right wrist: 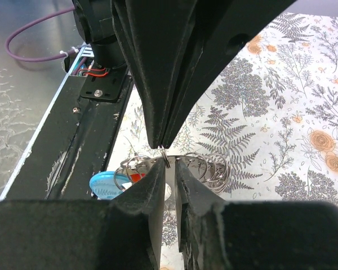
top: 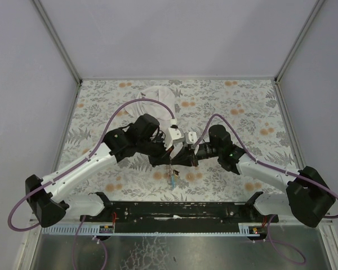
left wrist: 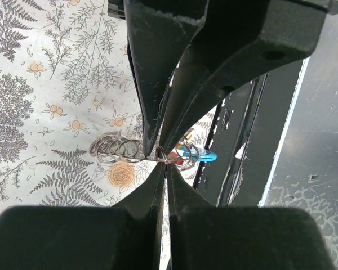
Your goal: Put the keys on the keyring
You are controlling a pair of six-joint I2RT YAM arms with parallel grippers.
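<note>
Top view bright and even, lit softly from overhead; only faint, blurry shadows on grey floral-print table cover (top: 248,112). Dull patchy sheen on bare metal sheet (top: 203,253) at near edge. Wrist views: black gripper fingers (left wrist: 90,236) close to lens, dark, soft, nearly featureless. Small glints on thin metal keyring (left wrist: 124,152); floral pattern behind in good focus.

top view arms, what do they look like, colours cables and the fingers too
Both the left arm and the right arm have white link shells between bulky black joint housings, and a looping purple cable trails along each. The fingers are matte black wedges tapering to narrow tips, with scuffed edges.
</note>
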